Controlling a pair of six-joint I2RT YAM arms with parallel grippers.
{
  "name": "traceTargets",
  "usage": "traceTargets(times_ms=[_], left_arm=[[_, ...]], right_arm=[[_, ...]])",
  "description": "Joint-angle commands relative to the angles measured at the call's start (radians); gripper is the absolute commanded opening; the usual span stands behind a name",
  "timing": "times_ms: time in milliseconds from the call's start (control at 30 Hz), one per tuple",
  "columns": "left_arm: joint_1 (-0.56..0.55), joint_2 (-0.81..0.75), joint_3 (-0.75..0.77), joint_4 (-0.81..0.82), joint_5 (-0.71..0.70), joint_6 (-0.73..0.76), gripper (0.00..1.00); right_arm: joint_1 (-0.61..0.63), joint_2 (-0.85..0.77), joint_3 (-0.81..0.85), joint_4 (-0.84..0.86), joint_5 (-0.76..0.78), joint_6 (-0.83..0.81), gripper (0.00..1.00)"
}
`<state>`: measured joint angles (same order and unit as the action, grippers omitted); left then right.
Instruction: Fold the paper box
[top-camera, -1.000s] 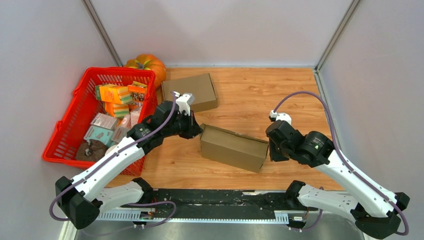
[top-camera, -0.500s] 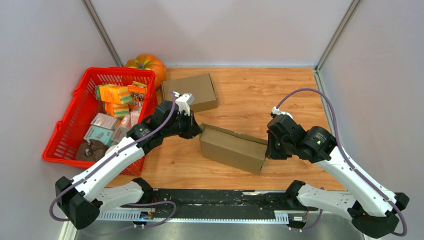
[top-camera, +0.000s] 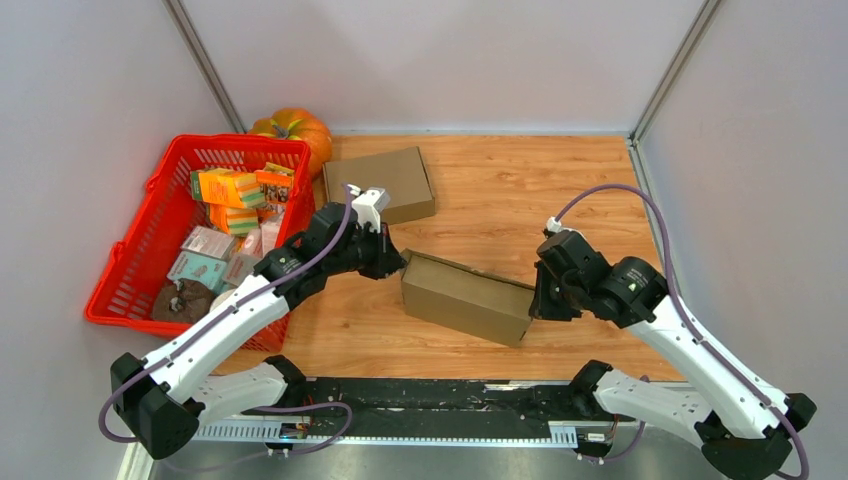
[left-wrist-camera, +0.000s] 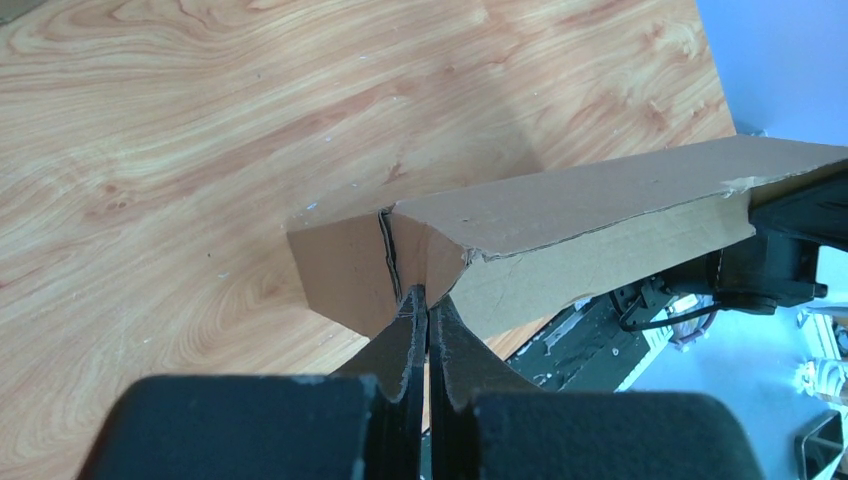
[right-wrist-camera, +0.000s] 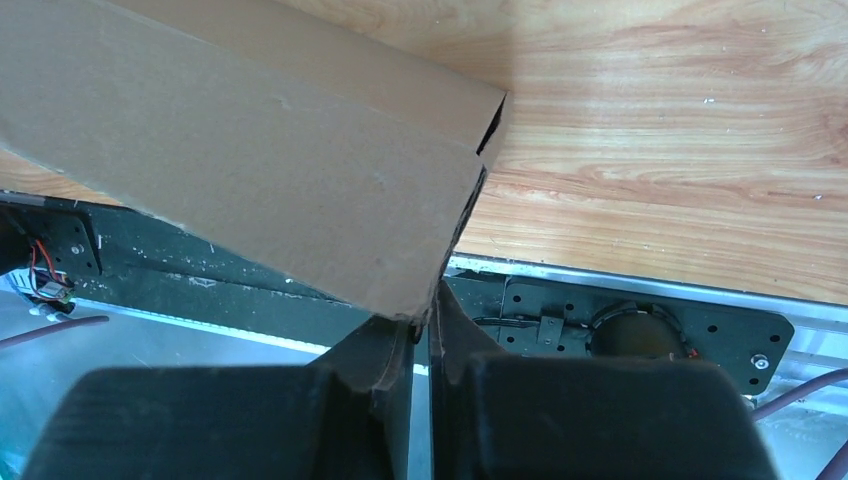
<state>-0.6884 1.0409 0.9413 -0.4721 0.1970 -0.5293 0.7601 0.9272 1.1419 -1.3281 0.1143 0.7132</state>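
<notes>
Your left gripper (top-camera: 399, 263), jaws fully closed, pinches the mid-frame paper box (top-camera: 468, 297); your right gripper (top-camera: 535, 301) narrowly clamps its right end.

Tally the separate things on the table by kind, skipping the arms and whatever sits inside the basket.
Cardboard boxes: 2 (near box, far box)
Red basket: 1
Pumpkin: 1
Total: 4

We log a robot lab test cell, plain grey panel walls (top-camera: 440, 60), wooden tabletop (top-camera: 500, 190), black mounting rail (top-camera: 440, 392), red prop basket (top-camera: 130, 235)
</notes>
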Motion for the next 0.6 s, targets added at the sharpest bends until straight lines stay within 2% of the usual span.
traceTargets(times_ms=[0,233,367,400,433,533,567], left_arm=[[-0.007,-0.001,-0.033,-0.036,0.013,-0.001,0.00],[-0.025,-0.016,-0.059,-0.017,-0.007,-0.005,0.00],[-0.062,-0.033,-0.090,-0.007,-0.086,0.000,0.00],[-0.069,-0.033,-0.098,0.000,-0.106,0.000,0.00],[-0.071,-0.035,-0.102,0.000,-0.113,-0.001,0.00],[-0.077,-0.033,-0.113,0.001,-0.131,-0.001,0.00],[-0.079,-0.036,-0.116,0.004,-0.133,0.000,0.00]], right_arm=[[-0.002,-0.039,-0.044,0.122,-0.015,0.023,0.08],[-0.002,-0.102,-0.128,0.194,-0.014,-0.014,0.09],[-0.002,-0.151,-0.093,0.237,-0.099,-0.003,0.43],[-0.001,-0.157,-0.076,0.231,-0.137,-0.003,0.48],[-0.002,-0.172,-0.059,0.218,-0.134,0.005,0.52],[-0.002,-0.212,-0.001,0.133,-0.069,0.028,0.74],[-0.005,-0.226,0.007,0.121,-0.024,0.085,0.89]])
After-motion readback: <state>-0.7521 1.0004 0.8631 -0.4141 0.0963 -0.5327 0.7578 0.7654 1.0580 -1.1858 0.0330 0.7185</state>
